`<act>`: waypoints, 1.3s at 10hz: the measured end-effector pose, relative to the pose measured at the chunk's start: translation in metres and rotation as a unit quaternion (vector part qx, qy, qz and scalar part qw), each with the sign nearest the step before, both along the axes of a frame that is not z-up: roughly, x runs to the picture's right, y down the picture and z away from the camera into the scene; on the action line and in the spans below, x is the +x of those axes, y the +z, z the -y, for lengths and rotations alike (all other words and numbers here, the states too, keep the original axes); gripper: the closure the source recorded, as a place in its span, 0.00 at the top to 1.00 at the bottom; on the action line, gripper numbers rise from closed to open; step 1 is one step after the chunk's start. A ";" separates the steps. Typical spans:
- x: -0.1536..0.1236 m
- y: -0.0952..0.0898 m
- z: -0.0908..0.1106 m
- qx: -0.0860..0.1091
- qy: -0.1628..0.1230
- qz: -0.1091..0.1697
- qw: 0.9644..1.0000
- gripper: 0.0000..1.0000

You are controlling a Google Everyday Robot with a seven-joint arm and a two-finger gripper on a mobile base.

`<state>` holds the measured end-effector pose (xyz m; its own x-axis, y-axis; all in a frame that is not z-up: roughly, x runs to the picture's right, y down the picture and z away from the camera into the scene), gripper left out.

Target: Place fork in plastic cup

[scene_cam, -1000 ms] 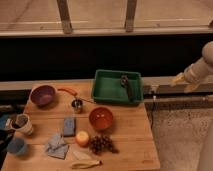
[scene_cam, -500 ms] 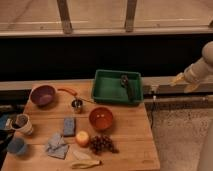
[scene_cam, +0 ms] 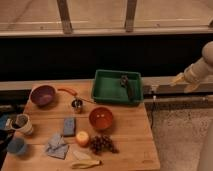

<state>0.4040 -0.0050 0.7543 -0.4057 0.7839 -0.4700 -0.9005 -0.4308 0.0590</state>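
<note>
Gripper (scene_cam: 183, 83): small, pale yellowish, at the tip of the arm. It sits to the right of the green rectangular plastic tray (scene_cam: 106, 88), apart from it.
Off-white arm (scene_cam: 200, 68), directly behind the gripper: smooth rounded tube segments, thicker than the gripper. A bulbous joint lies up and to the right of the gripper.
Pale grey-white upright column (scene_cam: 206, 146), below and right of the gripper: plain surface.
Cables, screws, markings: cannot tell.

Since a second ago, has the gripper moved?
No. The gripper still hangs beyond the table, right of the green tray, with the same gap as before.
</note>
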 end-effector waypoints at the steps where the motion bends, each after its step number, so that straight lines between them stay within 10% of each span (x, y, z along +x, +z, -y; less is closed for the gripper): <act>1: 0.000 0.000 0.000 0.000 0.000 0.000 1.000 0.51; 10: -0.001 0.000 0.000 0.001 0.000 0.000 1.000 0.51; 13: -0.009 -0.009 0.022 0.062 -0.038 0.010 0.997 0.51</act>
<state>0.3953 -0.0273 0.7449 -0.3340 0.8649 -0.3747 -0.9315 -0.3637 -0.0093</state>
